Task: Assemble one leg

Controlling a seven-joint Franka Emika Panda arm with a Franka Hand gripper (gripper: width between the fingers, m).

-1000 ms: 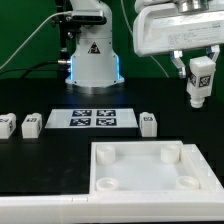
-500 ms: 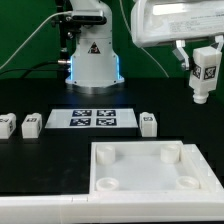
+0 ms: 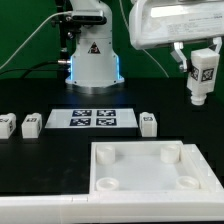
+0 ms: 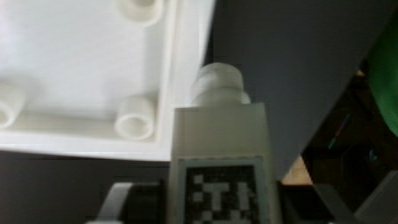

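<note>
High in the upper right of the exterior view, the gripper is closed onto the leg. The leg hangs well clear of the surface, tilted, its long axis leaning off vertical, tag facing out and narrow peg end down. The white tray-like piece lies below, toward the lower centre. In the wrist view the peg sits just outside its rim, near a corner socket.
</note>
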